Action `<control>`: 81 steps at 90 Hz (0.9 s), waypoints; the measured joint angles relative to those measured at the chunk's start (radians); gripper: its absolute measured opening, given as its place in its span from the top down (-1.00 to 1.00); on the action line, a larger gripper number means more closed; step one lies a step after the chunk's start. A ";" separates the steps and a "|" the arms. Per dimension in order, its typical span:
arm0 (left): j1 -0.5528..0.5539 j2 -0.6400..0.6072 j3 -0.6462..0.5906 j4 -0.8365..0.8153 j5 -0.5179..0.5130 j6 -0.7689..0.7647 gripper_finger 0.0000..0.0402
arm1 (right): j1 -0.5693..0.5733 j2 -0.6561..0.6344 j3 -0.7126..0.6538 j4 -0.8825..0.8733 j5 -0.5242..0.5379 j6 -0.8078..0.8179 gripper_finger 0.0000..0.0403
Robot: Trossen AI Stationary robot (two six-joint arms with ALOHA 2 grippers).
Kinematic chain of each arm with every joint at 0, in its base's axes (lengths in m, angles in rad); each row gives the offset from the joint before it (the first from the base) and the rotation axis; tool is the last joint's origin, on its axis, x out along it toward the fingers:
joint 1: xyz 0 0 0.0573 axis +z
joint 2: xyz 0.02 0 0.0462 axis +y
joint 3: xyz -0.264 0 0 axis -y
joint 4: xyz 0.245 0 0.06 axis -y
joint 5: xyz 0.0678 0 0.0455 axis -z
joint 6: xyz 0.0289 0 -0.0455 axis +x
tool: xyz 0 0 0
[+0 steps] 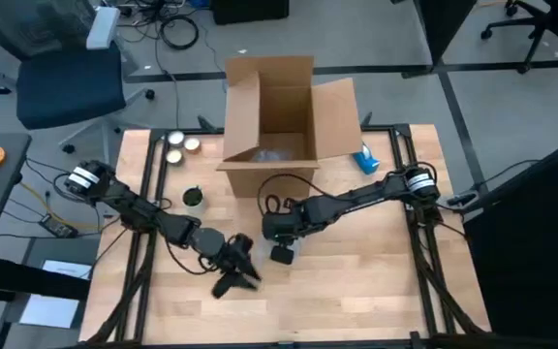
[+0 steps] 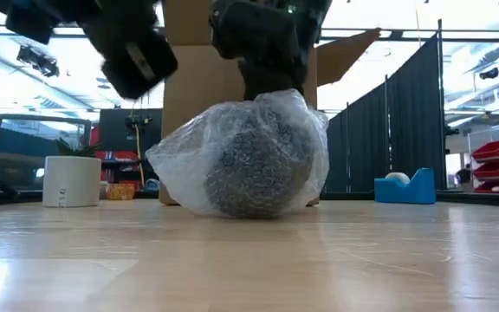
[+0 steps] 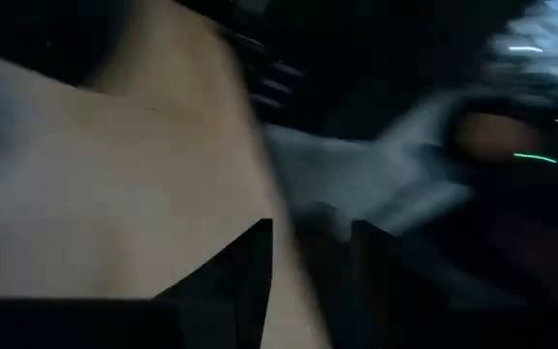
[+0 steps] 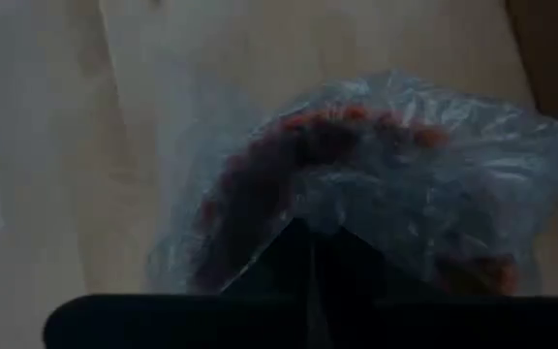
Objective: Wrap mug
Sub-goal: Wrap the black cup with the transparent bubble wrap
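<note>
The mug (image 2: 254,165) sits on the table (image 1: 356,291) in the middle, just in front of the open cardboard box (image 1: 279,107), and it is already bundled in bubble wrap (image 2: 189,160). From the table-level camera it reads as a dark rounded lump under clear, crinkled plastic, with a loose flap of wrap sticking out to one side and the far side tucked down close to the wood.

The right gripper (image 4: 313,257) is on top of the bundle, fingers close together and pinched on the wrap at its crown; its own wrist camera shows the plastic gathered right at the fingertips. The left gripper (image 1: 235,267) is off to the side, near the bundle but apart from it, above bare table. Its wrist picture is smeared, and I cannot tell whether its fingers are apart or together.

So where are we? I'd say most of the wrapping is done: the mug looks covered all round. What seems left is that loose flap, which wants folding in or pressing flat, and nothing I can see is holding the wrap closed apart from the right gripper's pinch. A blue tape dispenser (image 1: 366,160) waits beside the box, and a small white pot (image 2: 72,180) stands off to the left.
</note>
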 joint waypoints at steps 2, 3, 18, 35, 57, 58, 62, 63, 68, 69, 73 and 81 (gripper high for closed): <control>-0.006 0.001 0.000 0.017 0.019 -0.007 0.37 | -0.002 0.001 -0.001 0.003 0.000 0.004 1.00; -0.009 0.001 0.000 0.022 0.024 -0.009 0.37 | -0.002 0.002 -0.001 0.003 0.000 0.006 1.00; -0.048 0.003 0.001 0.053 0.009 0.009 0.37 | -0.010 0.003 -0.003 -0.004 -0.035 0.019 1.00; 0.010 0.004 0.000 -0.125 -0.196 0.010 0.37 | -0.012 0.004 -0.003 -0.044 -0.165 0.001 1.00; 0.119 0.003 0.000 -0.220 -0.588 -0.013 0.37 | -0.008 -0.003 -0.006 -0.194 -0.276 0.049 1.00; 0.121 0.003 0.001 -0.220 -0.600 -0.009 0.37 | -0.008 -0.003 -0.007 -0.195 -0.271 0.051 1.00; 0.130 0.003 0.001 -0.220 -0.633 0.026 0.37 | -0.004 -0.005 -0.007 -0.194 -0.247 0.050 1.00; 0.133 0.003 0.001 -0.220 -0.639 0.036 0.37 | -0.003 -0.005 -0.007 -0.193 -0.242 0.048 1.00; 0.146 0.004 0.001 -0.223 -0.660 0.085 0.37 | -0.002 -0.007 -0.007 -0.183 -0.222 0.032 1.00; 0.149 0.004 0.001 -0.226 -0.663 0.092 0.37 | -0.002 -0.007 -0.007 -0.181 -0.220 0.029 1.00; 0.158 0.003 0.001 -0.249 -0.678 0.108 0.37 | -0.002 -0.007 -0.007 -0.171 -0.215 0.020 1.00; 0.176 0.017 0.001 -0.302 -0.718 0.110 0.37 | -0.002 -0.008 -0.007 -0.149 -0.199 0.010 1.00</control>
